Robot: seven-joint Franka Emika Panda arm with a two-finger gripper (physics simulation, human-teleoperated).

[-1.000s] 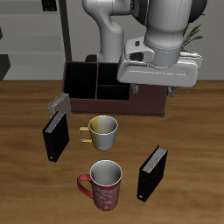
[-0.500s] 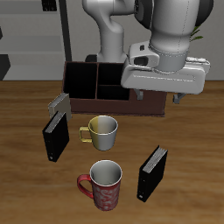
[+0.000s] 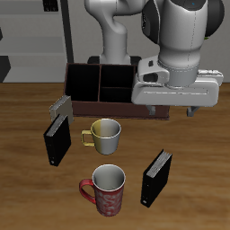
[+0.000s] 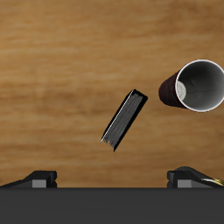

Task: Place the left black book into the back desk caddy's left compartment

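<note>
One left black book stands upright near the table's front edge, just beside the red mug, untouched. The gripper hangs above it, fingers spread wide and empty. Farther back sits the back desk caddy, with the gold mug between.

The left black book is standing upright on the wooden table near its front edge, slightly angled, showing a black cover and pale page edges; from above it is appearing as a slim dark slab lying diagonally. The back desk caddy is sitting at the table's rear, open-topped and dark maroon-and-black. Its right end is lying hidden behind the arm.
</note>
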